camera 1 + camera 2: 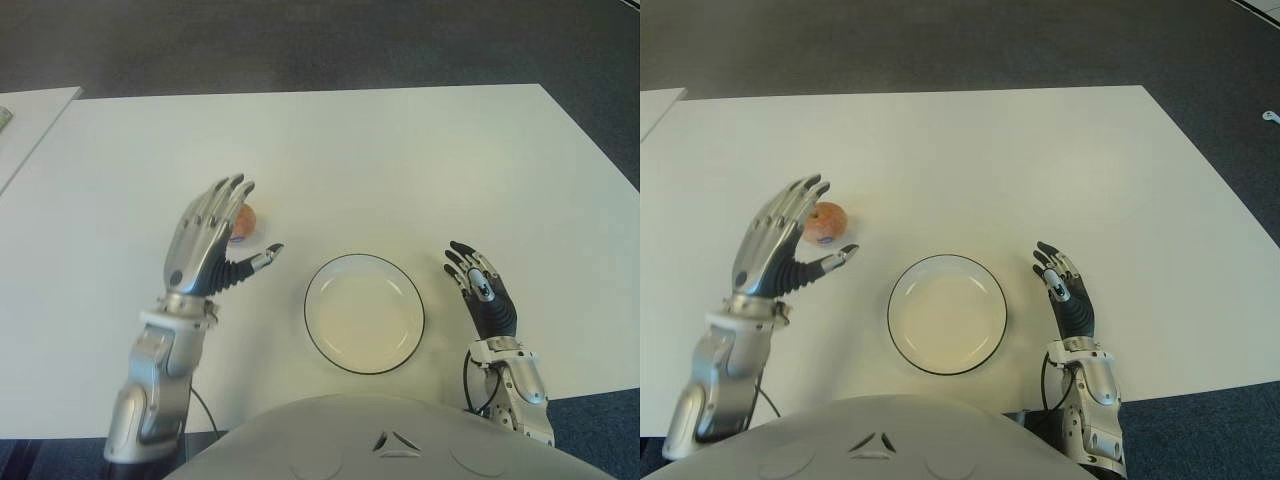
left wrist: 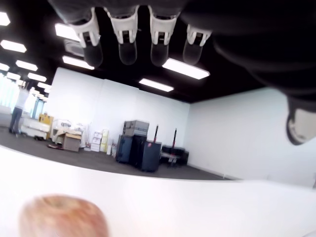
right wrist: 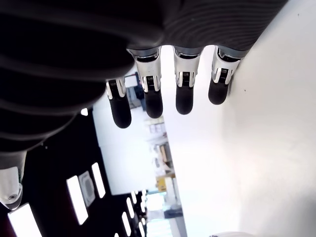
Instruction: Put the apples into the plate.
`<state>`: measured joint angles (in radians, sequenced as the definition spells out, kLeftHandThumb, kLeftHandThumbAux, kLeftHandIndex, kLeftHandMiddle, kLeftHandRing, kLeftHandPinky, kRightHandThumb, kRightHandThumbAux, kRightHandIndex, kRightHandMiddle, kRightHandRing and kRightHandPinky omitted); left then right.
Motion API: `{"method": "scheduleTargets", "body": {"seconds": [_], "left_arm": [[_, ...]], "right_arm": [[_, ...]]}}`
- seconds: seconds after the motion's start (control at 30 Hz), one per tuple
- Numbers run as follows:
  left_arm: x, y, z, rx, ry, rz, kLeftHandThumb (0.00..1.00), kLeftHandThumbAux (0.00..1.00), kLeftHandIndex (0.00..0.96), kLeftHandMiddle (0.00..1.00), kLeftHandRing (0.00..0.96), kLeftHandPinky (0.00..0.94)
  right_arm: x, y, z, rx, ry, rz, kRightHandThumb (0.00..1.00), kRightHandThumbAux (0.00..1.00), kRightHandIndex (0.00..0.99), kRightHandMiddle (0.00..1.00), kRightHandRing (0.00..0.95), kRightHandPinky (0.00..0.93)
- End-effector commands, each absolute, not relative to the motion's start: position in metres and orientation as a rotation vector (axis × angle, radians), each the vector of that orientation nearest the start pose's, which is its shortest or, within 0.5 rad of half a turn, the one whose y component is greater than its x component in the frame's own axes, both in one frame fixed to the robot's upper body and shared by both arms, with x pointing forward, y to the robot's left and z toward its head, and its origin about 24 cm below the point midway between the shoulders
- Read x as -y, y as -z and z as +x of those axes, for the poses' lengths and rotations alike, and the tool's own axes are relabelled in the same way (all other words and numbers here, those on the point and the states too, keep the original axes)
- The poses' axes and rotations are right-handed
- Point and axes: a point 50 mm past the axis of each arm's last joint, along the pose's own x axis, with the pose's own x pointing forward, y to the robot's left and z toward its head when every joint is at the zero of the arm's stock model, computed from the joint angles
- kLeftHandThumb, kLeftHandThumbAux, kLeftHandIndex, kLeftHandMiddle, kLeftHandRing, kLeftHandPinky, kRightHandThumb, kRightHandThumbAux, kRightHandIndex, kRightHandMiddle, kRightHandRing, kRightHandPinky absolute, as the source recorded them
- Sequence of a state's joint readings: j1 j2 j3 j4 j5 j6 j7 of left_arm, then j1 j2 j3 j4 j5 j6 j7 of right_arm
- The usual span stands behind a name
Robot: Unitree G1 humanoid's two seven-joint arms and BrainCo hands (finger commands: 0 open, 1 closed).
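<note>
We see the left hand (image 1: 780, 245), fingers apart, just beside the apple (image 1: 825, 223) on the desk (image 1: 1040, 160), positioned to grasp. Plate (image 1: 902, 338) empty. Right hand (image 1: 1065, 290) idle beside plate, fingers spread.

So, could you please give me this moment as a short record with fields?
apple: one apple in view, on the white table, to the plate's left
plate: white plate with a dark rim, nothing in it
left hand: left hand fingers spread, raised beside the apple, not grasping it
right hand: right hand open, shows to the right of the plate, holds nothing
task state: apple not yet in the plate
</note>
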<state>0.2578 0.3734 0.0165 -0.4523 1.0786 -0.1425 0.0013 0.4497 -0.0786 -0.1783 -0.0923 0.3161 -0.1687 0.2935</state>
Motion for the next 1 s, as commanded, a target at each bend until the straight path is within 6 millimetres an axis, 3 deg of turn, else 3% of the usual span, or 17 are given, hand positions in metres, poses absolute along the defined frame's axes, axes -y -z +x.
{"method": "scheduleTargets", "body": {"seconds": [0.03,0.47,1.0], "left_arm": [[-0.188,-0.098,0.216,0.286,0.129,1.588,0.257,0.343,0.058,0.000,0.000,0.003],[-0.193,-0.081,0.248,0.243,0.270,1.669,0.242,0.276,0.032,0.000,0.000,0.010],[-0.200,-0.069,0.260,0.167,0.323,1.726,0.292,0.264,0.025,0.000,0.000,0.041]], "right_arm": [[0.221,0.005,0.145,-0.127,0.056,0.181,0.241,0.481,0.186,0.139,0.093,0.109],[0.222,0.005,0.143,-0.118,0.062,0.176,0.241,0.470,0.181,0.144,0.092,0.099],[0.225,0.007,0.141,-0.123,0.072,0.182,0.261,0.445,0.195,0.153,0.090,0.091]]}}
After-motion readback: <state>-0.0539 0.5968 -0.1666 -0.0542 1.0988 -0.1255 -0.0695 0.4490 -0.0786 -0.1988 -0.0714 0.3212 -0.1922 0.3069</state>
